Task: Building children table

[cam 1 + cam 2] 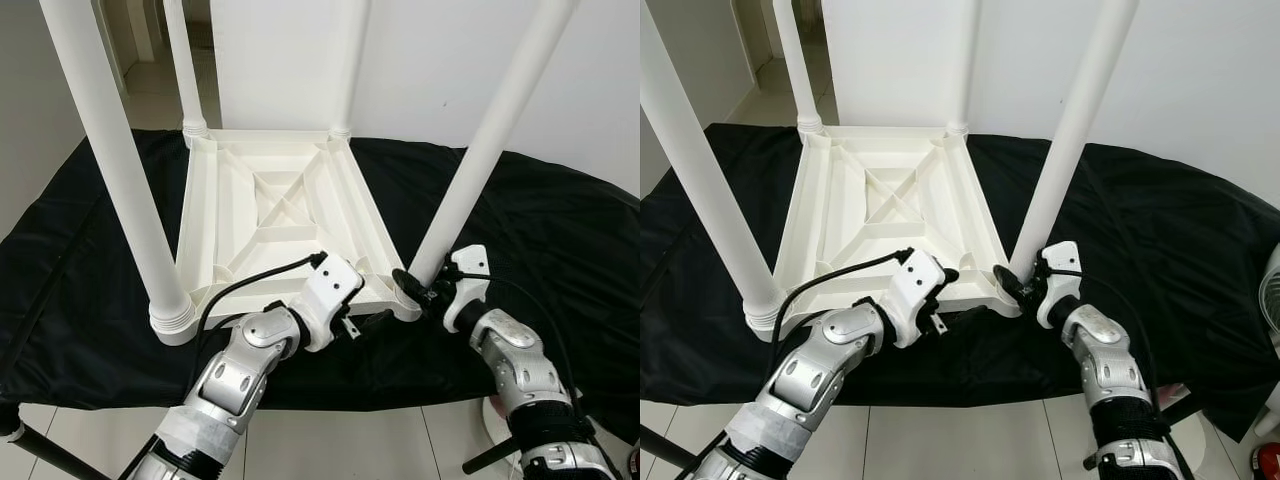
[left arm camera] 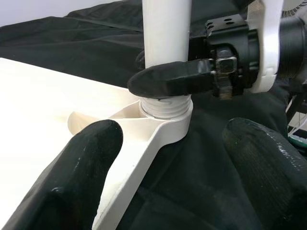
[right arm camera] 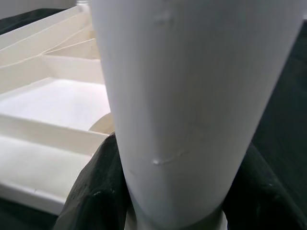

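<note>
Clamping the near-right leg [image 1: 480, 160] just above its socket, the right gripper [image 1: 418, 284] has both black fingers tight around it. The upturned white table top [image 1: 270, 215] lies on a black cloth [image 1: 560, 230], four legs up. The left gripper [image 1: 372, 322], fingers spread, straddles the table's near edge left of that corner.

Both head views are bright and evenly lit, sharp across the frame, with no motion blur. The white table top [image 1: 275, 225] and its legs come close to washing out, though the ribs still cast soft grey shadows. The black cloth [image 1: 560, 240] soaks up light and shows faint folds only. The near legs lean outward toward the frame edges, a wide-lens stretch. In the left wrist view the left claw's fingers [image 2: 81, 167] are soft, out of focus. In the right wrist view the near leg [image 3: 196, 96] is blurred and pale.
</note>
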